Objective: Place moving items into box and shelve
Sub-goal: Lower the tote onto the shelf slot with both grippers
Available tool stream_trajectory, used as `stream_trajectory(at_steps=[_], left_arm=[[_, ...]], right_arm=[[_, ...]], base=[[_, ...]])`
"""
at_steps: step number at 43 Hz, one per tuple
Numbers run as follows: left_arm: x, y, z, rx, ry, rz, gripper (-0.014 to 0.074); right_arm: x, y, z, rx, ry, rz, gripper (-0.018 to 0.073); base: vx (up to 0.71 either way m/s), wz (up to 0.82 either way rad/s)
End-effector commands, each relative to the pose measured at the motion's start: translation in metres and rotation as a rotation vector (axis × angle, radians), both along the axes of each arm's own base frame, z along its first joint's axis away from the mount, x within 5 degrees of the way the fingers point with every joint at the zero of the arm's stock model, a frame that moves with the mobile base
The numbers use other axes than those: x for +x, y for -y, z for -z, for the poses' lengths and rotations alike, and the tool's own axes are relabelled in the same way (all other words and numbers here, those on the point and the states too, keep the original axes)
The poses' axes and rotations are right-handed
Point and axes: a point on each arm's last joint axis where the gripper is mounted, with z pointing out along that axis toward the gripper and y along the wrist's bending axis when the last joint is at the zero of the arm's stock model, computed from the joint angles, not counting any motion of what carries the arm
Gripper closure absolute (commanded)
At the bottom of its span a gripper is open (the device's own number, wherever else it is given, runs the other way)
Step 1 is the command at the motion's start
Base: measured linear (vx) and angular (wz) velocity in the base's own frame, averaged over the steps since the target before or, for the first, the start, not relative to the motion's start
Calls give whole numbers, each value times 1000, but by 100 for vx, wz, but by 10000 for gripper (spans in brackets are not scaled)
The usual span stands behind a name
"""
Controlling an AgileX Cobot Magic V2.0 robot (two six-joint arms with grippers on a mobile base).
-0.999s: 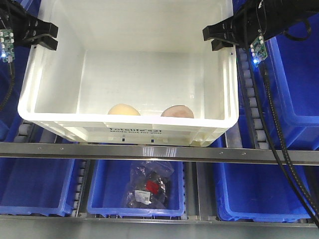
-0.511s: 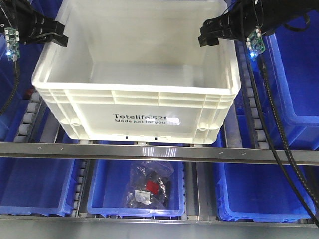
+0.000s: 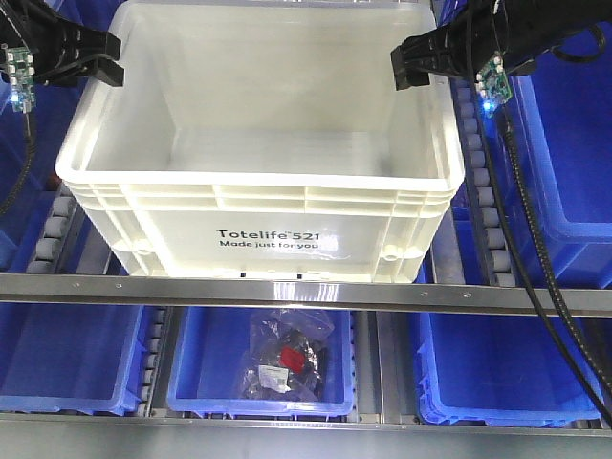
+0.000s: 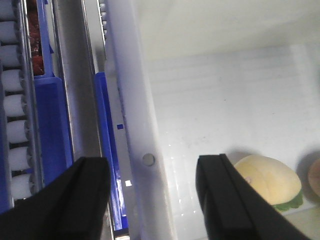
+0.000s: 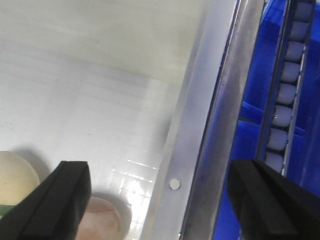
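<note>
While the box (image 3: 258,206) is straddled, not clamped, by wide-open left gripper (image 4: 152,197) and right gripper (image 5: 160,192), slippage off rollers (image 3: 483,206) is risked.

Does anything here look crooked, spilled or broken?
Nothing looks spilled or broken. The white box sits slightly askew on the shelf rollers, with one tool straddling each side wall: left tool, right tool. Both rounded lumps lie inside: the yellow one and the pinkish one.

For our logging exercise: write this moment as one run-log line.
left end effector: open, straddling tote wall | right end effector: open, straddling opposite wall | yellow lump, pink lump: inside tote
</note>
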Motion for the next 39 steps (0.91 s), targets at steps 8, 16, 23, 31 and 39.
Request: stream_trajectory(at_steps=[8,16,23,31,39], left_arm=[[-13,9,-38,-52,154,101,103],[-20,13,-43,-82,166,149,108],[-59,3,-11,-77,233,31,108],[-79,-1,-4,-64,257,12,108],[-96,-3,-8,-28,307,43,108]], right_arm=[[-8,1,-35,63,130,6,-34],[-13,2,-41,60,151,-8,-34],[-27,5,-58,73,181,-20,-34],[-30,6,-46,77,189,-18,-34],[-51,4,-22,87,254,-37,-34]], base=[[0,0],[0,0],[0,0],[0,0],[0,0]])
